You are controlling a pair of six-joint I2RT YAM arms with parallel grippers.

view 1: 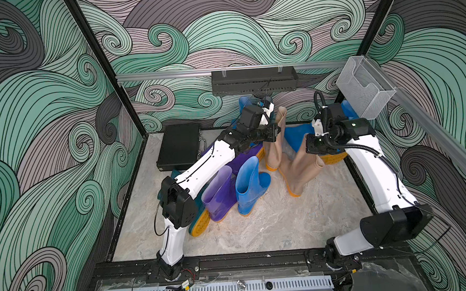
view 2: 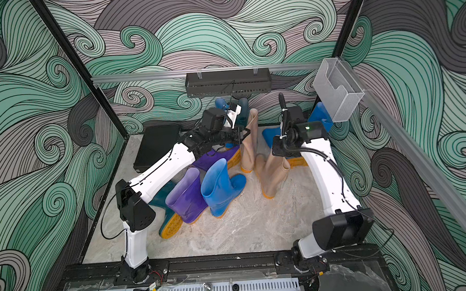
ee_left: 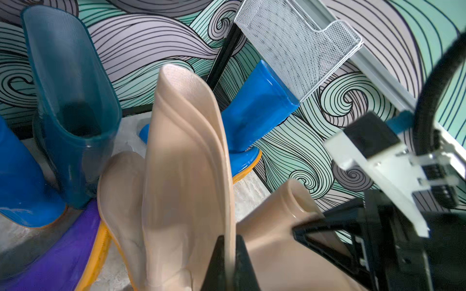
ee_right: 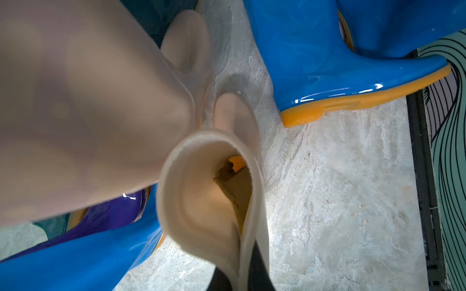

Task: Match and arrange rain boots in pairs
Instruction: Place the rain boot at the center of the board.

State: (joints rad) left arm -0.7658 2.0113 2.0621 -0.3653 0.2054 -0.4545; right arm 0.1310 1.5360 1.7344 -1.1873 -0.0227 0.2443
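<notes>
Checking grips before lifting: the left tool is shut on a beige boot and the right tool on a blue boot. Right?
No: the right tool is shut on the second beige boot, not a blue one, as the right wrist view shows. The left tool does hold a beige boot.

Walls (view 1: 218, 26) printed with teal, grey and mauve wave swirls enclose a pale marbled floor (view 1: 274, 227). At twelve o'clock a black perforated shelf (view 1: 254, 80) hangs from a silver rail (view 1: 165, 75). A white mesh basket (view 1: 362, 86) hangs at two o'clock, and a flat black case (view 1: 180, 145) lies at ten.
</notes>
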